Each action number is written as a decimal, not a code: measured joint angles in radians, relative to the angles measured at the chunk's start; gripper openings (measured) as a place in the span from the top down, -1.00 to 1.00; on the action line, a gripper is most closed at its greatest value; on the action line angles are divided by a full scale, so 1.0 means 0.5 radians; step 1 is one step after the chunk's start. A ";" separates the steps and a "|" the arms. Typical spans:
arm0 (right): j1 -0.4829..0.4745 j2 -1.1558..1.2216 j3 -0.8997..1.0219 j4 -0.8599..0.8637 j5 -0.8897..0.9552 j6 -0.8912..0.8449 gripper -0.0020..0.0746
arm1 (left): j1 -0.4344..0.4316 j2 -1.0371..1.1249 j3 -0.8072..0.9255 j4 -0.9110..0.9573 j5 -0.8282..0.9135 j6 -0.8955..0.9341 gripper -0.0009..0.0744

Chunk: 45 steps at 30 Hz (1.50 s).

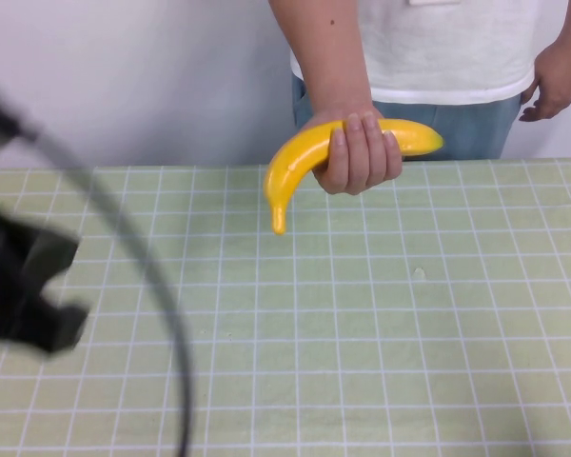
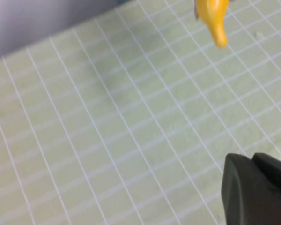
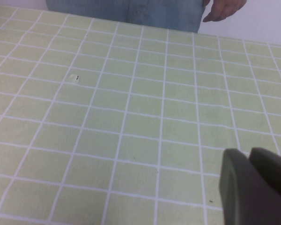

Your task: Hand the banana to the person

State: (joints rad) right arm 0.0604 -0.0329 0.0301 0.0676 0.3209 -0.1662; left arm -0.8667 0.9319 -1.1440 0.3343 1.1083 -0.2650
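Note:
The person [image 1: 428,48] stands behind the far edge of the table in a white T-shirt and blue jeans. One hand [image 1: 362,152] grips the yellow banana [image 1: 300,157] and holds it above the table's far edge, one tip pointing down. The banana's tip also shows in the left wrist view [image 2: 214,16]. My left gripper [image 2: 251,160] is shut and empty, high over the table's left side, far from the banana; its arm [image 1: 19,286] shows as a dark blur. My right gripper [image 3: 249,154] is shut and empty over the table and is out of the high view.
A green mat with a white grid [image 1: 362,333] covers the table. A black cable [image 1: 162,305] arcs over the left part. The person's jeans [image 3: 131,9] and other hand [image 3: 225,8] show at the far edge in the right wrist view.

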 joint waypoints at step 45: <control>0.000 0.000 0.000 0.003 0.000 0.000 0.97 | 1.337 -1.274 1.816 -0.806 -2.164 0.599 0.97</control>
State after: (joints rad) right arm 0.0604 -0.0329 0.0301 0.0693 0.3209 -0.1662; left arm -0.1982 0.2948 -0.2359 -0.0684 0.0264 0.0344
